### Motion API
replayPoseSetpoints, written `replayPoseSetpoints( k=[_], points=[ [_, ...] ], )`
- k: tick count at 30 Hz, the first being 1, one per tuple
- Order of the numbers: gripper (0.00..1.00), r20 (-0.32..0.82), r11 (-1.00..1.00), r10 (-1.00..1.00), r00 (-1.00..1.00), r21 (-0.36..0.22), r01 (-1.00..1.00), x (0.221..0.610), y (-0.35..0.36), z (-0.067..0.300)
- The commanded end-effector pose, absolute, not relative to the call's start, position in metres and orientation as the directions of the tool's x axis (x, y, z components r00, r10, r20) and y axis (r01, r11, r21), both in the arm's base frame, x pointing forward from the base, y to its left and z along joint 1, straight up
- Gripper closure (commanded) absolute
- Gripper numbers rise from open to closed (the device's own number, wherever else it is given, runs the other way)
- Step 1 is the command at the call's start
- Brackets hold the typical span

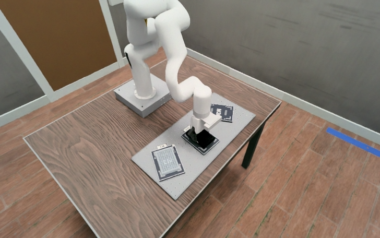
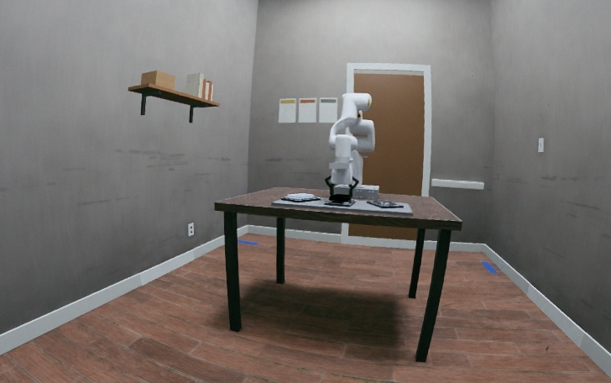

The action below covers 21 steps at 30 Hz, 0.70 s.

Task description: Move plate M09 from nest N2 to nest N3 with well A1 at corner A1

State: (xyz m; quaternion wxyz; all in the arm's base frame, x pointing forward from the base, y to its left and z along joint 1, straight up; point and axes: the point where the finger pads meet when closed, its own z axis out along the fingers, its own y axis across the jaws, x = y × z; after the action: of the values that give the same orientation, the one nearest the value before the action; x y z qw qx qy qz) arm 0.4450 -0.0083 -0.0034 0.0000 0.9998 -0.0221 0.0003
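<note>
My gripper (image 1: 200, 137) is down over the middle nest N3 on the grey deck and is shut on the black plate M09 (image 1: 204, 139). The plate sits low on the nest; I cannot tell if it is raised off it. In the exterior view the gripper (image 2: 341, 193) has its dark fingers on both sides of the plate (image 2: 341, 197). The light plate M06 (image 1: 167, 161) lies flat on nest N1 at the deck's left end. Nest N2 (image 1: 222, 111) at the right end is a dark pad with white corner marks and holds nothing.
The grey deck (image 1: 193, 145) lies along the table's right side, close to the table edge. The robot base (image 1: 143, 96) stands behind it. Small white signs sit by N1 (image 1: 162, 146) and N3 (image 1: 186, 129), the second partly hidden by the gripper.
</note>
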Motion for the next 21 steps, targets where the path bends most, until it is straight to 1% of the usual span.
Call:
replayPoseSetpoints(
  k=[1, 21],
  points=[
    [1.0, 0.005, -0.999, -0.044, 0.999, 0.001, -0.044, 0.4466, -0.0083, -0.0051],
    [1.0, 0.005, -0.999, -0.044, 0.999, 0.001, -0.044, 0.4466, -0.0084, -0.0133]
  ],
)
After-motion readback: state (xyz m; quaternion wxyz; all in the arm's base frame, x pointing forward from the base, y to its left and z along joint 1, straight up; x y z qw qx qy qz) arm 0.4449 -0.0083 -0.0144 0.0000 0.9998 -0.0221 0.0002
